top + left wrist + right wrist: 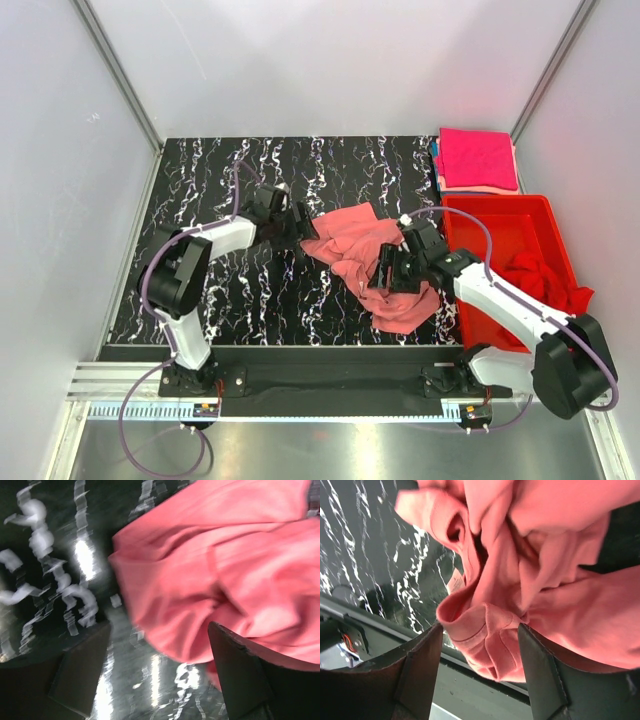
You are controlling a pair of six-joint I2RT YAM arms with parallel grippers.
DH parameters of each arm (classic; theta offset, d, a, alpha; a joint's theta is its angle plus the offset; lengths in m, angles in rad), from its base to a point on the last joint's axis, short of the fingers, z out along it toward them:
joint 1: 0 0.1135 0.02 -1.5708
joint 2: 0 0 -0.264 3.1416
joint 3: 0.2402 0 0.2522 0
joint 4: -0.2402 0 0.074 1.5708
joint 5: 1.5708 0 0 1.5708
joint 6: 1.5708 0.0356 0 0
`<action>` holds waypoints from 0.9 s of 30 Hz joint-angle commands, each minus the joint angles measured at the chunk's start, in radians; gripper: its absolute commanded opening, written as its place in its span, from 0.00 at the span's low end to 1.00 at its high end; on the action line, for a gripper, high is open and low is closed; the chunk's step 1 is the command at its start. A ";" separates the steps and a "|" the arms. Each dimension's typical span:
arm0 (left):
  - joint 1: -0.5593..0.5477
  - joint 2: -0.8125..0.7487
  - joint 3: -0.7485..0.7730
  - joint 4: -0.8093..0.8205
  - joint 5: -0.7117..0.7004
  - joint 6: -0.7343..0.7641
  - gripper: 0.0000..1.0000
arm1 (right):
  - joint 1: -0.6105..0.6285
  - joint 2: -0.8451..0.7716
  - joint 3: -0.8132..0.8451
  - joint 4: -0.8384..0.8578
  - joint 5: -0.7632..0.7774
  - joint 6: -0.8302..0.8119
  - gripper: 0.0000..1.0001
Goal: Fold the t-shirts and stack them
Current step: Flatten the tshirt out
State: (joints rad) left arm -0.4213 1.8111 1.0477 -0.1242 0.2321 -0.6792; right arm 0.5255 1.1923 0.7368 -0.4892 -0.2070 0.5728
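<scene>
Left gripper (pixel 293 225) (pixel 157 630): jaws apart, low over the table (pixel 230 170). The salmon tee (pixel 365 255) (pixel 215 565) is crumpled, and its edge lies just ahead of and between the jaws, closer to the right-hand finger (wrist view is blurred, so I can't tell if it touches). The step looks like spreading the tee flat before any fold. Best move is to take one layer at a hem or shoulder, not the bunch, and pinch at table level. Left of these jaws is bare table, good room to drag the cloth out.

Right gripper (pixel 385 275) (pixel 480 627): jaws apart too, straddling a rolled cuff (pixel 485 630) with a label (pixel 455 582) just beside it. Nothing is pinched. It needs one layer of cuff, then a pull away from the left arm. The near table edge is close behind these jaws, so the cloth could slip over. The bin (pixel 480 250) wall is near on their right, with a red tee (pixel 540 280) heaped inside. A folded magenta tee (pixel 475 158) lies beyond the bin, far corner.
</scene>
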 commanded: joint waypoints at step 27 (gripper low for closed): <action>0.041 -0.593 0.125 -0.284 -0.125 0.095 0.61 | 0.014 -0.200 0.687 -0.446 0.492 0.055 0.00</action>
State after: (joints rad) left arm -0.3786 1.0874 1.3182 -0.4465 -0.0483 -0.5339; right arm 0.5365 1.0031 1.5063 -0.9051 0.3309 0.5743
